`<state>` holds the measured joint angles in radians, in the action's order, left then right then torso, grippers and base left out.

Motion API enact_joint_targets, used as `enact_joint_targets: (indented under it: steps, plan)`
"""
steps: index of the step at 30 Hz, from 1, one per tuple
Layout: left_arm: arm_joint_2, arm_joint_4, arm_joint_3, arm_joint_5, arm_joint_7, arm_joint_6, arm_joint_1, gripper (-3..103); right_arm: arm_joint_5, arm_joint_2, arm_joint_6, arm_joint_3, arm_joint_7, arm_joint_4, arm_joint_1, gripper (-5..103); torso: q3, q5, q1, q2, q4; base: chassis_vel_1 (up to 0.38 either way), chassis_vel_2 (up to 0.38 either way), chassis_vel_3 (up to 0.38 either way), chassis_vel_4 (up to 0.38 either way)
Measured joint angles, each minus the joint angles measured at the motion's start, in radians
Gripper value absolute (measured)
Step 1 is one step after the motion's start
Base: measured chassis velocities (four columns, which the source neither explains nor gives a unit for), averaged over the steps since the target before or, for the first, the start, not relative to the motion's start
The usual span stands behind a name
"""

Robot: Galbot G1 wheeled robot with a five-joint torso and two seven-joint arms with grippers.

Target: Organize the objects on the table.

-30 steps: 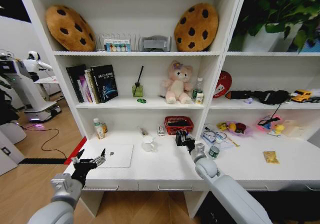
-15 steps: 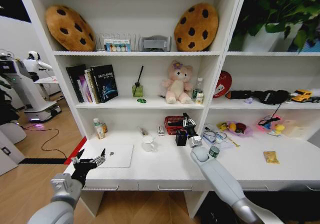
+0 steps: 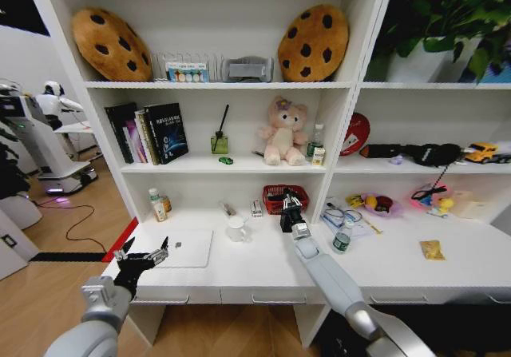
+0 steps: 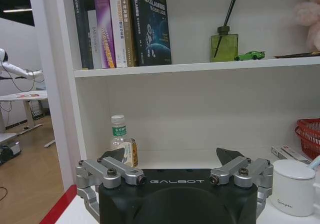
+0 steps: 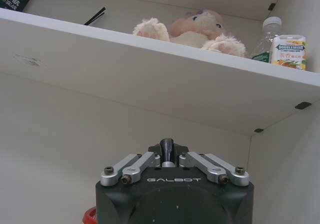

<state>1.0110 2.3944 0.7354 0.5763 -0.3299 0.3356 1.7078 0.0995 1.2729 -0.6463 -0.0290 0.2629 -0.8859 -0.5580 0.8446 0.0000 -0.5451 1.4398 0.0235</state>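
My right gripper hovers just above the red basket at the back of the white table. In the right wrist view its fingers are shut on the end of a dark pen. My left gripper hangs open and empty at the table's front left corner, beside the silver laptop; the left wrist view shows that gripper with spread fingers. A clear water bottle and a yellow packet sit on the table's right half. A tiny green toy lies on the shelf above.
A white mug stands beside the laptop, and a small bottle at the back left. Glasses, a pink bowl and toys crowd the back right. Books, a reed diffuser and a pink teddy bear fill the shelf above.
My right arm has stretched forward over the table, carrying its gripper up and slightly left to above the red basket. The left arm has not moved.
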Motion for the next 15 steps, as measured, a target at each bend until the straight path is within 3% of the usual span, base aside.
enact_joint_targets:
  steps: [4, 10, 15]
  plan:
    - [0.0, 0.0, 0.0, 0.0, 0.0, 0.0, 0.0, 100, 0.005, 0.0, 0.001, -0.011, -0.007, -0.006, -0.012, 9, 0.0, 0.0, 0.0, 0.0, 0.0001, 0.0, 0.0, 0.0, 0.0]
    - [0.0, 0.0, 0.0, 0.0, 0.0, 0.0, 0.0, 100, 0.008, 0.001, 0.009, -0.02, -0.018, -0.015, -0.028, 25, 0.0, 0.0, 0.0, 0.0, 0.0, 0.0, 0.0, 0.0, 0.0]
    - [0.0, 0.0, 0.0, 0.0, 0.0, 0.0, 0.0, 100, 0.04, -0.016, 0.045, -0.023, -0.02, -0.072, -0.054, 47, 0.0, 0.0, 0.0, 0.0, -0.0001, 0.0, 0.0, 0.0, 0.0]
